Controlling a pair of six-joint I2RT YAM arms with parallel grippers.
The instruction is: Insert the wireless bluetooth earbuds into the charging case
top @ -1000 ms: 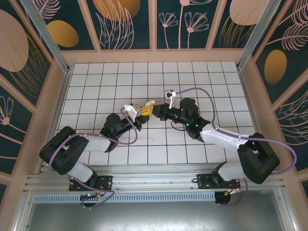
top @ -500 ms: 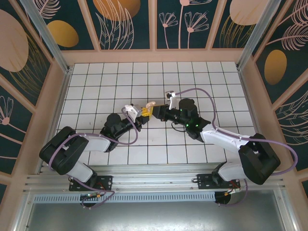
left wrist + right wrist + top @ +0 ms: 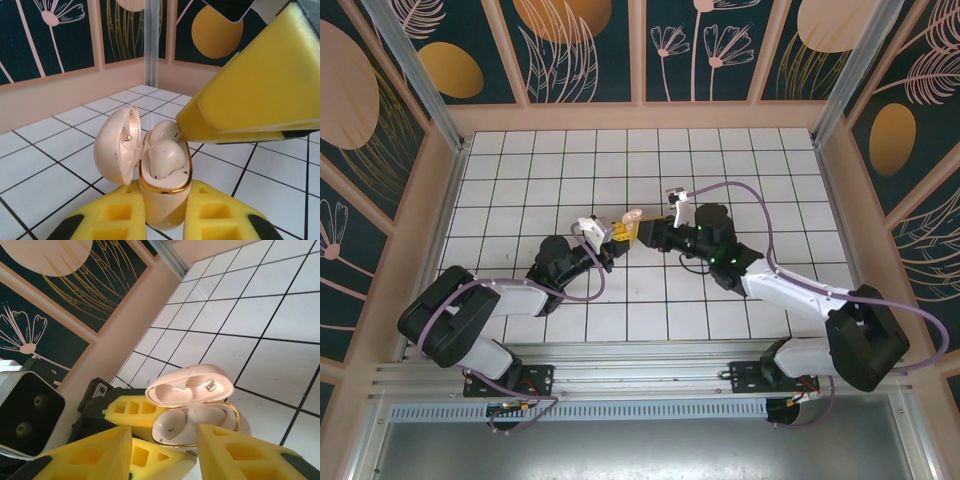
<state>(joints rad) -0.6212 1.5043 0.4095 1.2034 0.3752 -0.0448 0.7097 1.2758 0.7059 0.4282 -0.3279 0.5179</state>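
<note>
A pale beige charging case (image 3: 165,200) stands upright with its lid (image 3: 116,145) swung open to the left. My left gripper (image 3: 165,210) is shut on the case's lower body. Two beige wireless bluetooth earbuds (image 3: 164,157) sit side by side in the case's wells. In the right wrist view the same case (image 3: 227,415) shows both earbuds (image 3: 172,426) under the raised lid (image 3: 190,386). My right gripper (image 3: 164,432) is open just in front of the case mouth, with nothing between its fingers. From above, the left gripper (image 3: 617,235) and right gripper (image 3: 645,233) meet at the case (image 3: 629,217) mid-table.
The white tiled floor (image 3: 720,160) stretches on all sides of the two grippers. Patterned wall panels (image 3: 570,50) and aluminium posts (image 3: 415,70) enclose the back and sides. One yellow finger (image 3: 255,95) of the right gripper hangs close above the case.
The right gripper's jaws have spread apart at the case mouth. The right arm has shifted slightly to the right. The left arm and the case have stayed still.
</note>
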